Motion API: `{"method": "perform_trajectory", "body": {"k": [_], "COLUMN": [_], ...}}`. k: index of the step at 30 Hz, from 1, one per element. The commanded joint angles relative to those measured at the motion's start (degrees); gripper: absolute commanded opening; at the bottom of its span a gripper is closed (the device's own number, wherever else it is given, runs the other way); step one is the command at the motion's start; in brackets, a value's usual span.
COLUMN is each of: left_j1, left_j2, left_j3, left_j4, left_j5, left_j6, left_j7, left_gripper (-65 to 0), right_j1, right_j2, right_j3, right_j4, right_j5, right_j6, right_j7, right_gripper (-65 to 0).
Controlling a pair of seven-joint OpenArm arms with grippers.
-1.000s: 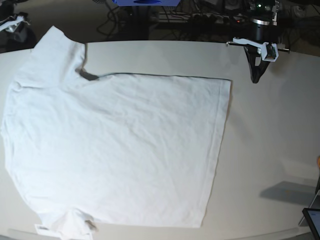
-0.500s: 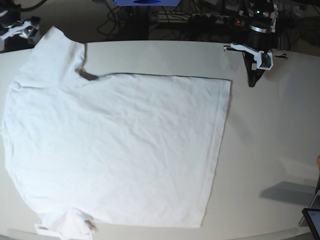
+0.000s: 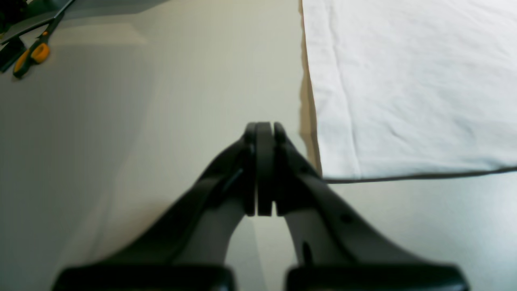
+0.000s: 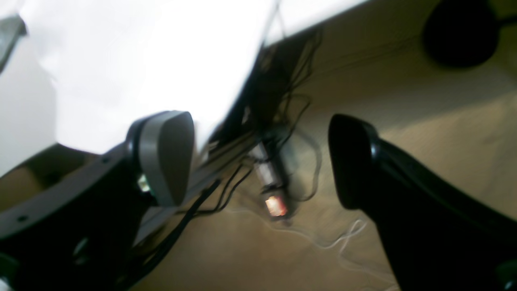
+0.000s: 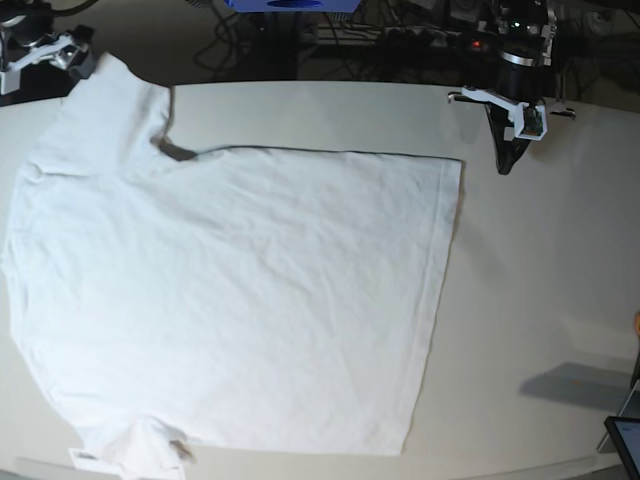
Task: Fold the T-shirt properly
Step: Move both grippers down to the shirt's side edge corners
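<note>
T-shirt (image 5: 230, 290): spread flat across the left and centre of the base view, one sleeve reaching to the upper left, its hemmed bottom edge running down the right side of the cloth; a small white label shows at the lower left edge of the frame.
Table (image 5: 540, 270): off-white top, bare to the right of the shirt; a grey shadow lies on it at the lower right.
Left gripper (image 5: 507, 160): upper right of the base view, pointing down at the bare table just beside the shirt's upper right corner, apart from the cloth; its black fingers are pressed together with nothing between them.
Left wrist view: the clenched fingertips (image 3: 264, 133) sit at centre frame over bare table, the shirt's corner and hem (image 3: 339, 121) just to their right.
Scissors (image 3: 30, 56): orange-handled, at the upper left of the left wrist view, well apart from the shirt.
Right gripper (image 4: 258, 157): jaws spread wide and empty, beyond the table edge over a tan floor with dark cables (image 4: 278, 133); blurred white cloth fills the upper left of its view.
Right arm in base view: at the far upper left corner (image 5: 45, 50), near the sleeve tip.
</note>
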State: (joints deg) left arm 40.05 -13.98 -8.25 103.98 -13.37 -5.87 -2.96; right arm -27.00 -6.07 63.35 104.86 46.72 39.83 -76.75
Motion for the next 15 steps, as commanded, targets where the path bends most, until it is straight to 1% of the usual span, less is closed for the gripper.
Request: {"method": "perform_trajectory", "body": {"k": [1, 3, 6, 12, 15], "left_j1": [0.34, 0.34, 0.34, 0.25, 0.25], "left_j2": [-0.57, -0.57, -0.57, -0.57, -0.57], "left_j3": [-0.41, -0.41, -0.41, -0.41, -0.41], "left_j4": [0.76, 0.76, 0.76, 0.67, 0.67], "left_j5": [-0.3, -0.3, -0.3, -0.3, -0.3], "left_j6": [0.46, 0.46, 0.46, 0.46, 0.46], "left_j7": [-1.39, -1.39, -1.39, -1.39, -1.39], "left_gripper": [-65.0, -65.0, -65.0, -65.0, -65.0], "right_j1": [-0.56, -1.44, -2.67, -4.69, -4.69], "right_j2": [0.31, 0.31, 0.57, 0.75, 0.75], "right_j3": [0.16, 0.08, -0.01, -0.1, -0.19], "right_j4": [-0.55, -3.01, -4.95, -4.95, -5.12], "right_j5": [2.82, 6.51, 12.23, 17.06, 17.5], "right_j6": [0.17, 0.17, 0.17, 0.17, 0.17], "right_j7": [0.4, 0.22, 0.22, 0.22, 0.22], "right_gripper": [-13.1, -10.7, -10.9, -10.7, -10.6]}}
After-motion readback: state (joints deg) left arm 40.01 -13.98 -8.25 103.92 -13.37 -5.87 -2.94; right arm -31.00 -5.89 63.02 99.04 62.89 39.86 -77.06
